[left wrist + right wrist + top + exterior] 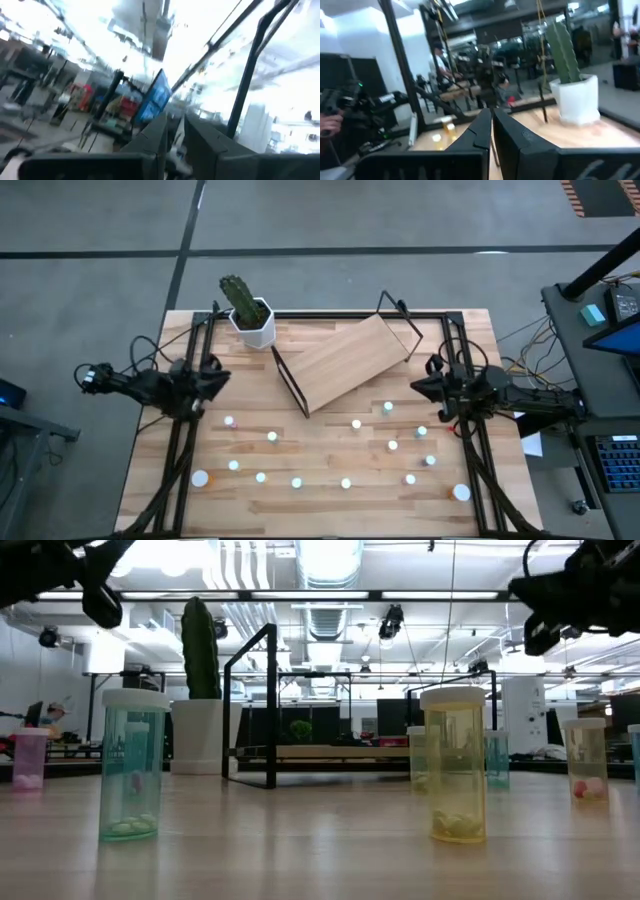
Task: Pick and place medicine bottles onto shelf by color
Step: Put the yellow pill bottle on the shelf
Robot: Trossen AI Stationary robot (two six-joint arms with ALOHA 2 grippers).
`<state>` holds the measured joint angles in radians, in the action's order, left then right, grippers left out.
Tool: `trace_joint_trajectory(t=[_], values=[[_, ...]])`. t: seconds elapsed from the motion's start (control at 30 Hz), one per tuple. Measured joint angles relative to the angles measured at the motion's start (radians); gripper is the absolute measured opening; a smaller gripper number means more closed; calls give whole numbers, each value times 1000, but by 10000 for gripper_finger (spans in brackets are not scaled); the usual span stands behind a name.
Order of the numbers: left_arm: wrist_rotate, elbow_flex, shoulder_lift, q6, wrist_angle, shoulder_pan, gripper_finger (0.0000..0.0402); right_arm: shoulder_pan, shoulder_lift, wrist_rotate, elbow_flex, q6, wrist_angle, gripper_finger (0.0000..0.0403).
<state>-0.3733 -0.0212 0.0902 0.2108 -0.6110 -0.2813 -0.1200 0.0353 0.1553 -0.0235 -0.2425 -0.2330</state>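
I count fourteen small white-capped medicine bottles (272,437) across 4 to 8 o'clock, below one tilted light-wood shelf (345,361). My left gripper (222,374) is nearly shut, my right gripper (418,385) fully shut, both empty.

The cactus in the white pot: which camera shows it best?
The low view: the cactus stands full height in its white pot. The high view shows it only from above, the right wrist view shows it blurred, and the left wrist view misses it.

— What do we have on the counter (330,500)?
— We see a light plank top. The tilted shelf (345,362) and a white cactus pot (252,322) stand at its far side.
— And nearer us?
— We count small medicine bottles (296,482) standing scattered, well apart, none on the shelf.
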Motion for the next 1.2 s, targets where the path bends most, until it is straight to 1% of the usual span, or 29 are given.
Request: trace_joint_trajectory(t=[0.13, 0.3, 0.43, 0.6, 0.63, 0.7, 0.77, 0.8, 0.97, 1.07, 1.2], values=[[-2, 0, 9, -85, -41, 0, 49, 0, 9, -1, -2, 76, -83, 9], [-2, 0, 37, -189, -56, 0, 49, 0, 12, -1, -2, 78, -148, 9], [-4, 0, 70, -196, -66, 0, 49, 0, 12, -1, -2, 83, -144, 9], [-90, 0, 124, -201, -113, 0, 49, 0, 12, -1, -2, 133, -139, 9], [-106, 0, 136, -205, -127, 0, 49, 0, 12, -10, -2, 155, -141, 9], [-124, 0, 162, -232, -162, 0, 49, 0, 14, -68, -2, 211, -163, 9], [-135, 0, 192, -261, -211, 0, 49, 0, 13, -129, -2, 215, -177, 9], [-136, 0, 209, -274, -247, 0, 49, -1, 14, -144, -3, 217, -177, 9], [-138, 0, 284, -329, -399, 0, 49, 0, 14, -149, -29, 246, -177, 9], [-141, 0, 314, -349, -429, 0, 49, 0, 33, -149, -64, 270, -175, 9], [-164, 0, 331, -349, -431, 0, 49, 0, 91, -150, -136, 342, -154, 9]])
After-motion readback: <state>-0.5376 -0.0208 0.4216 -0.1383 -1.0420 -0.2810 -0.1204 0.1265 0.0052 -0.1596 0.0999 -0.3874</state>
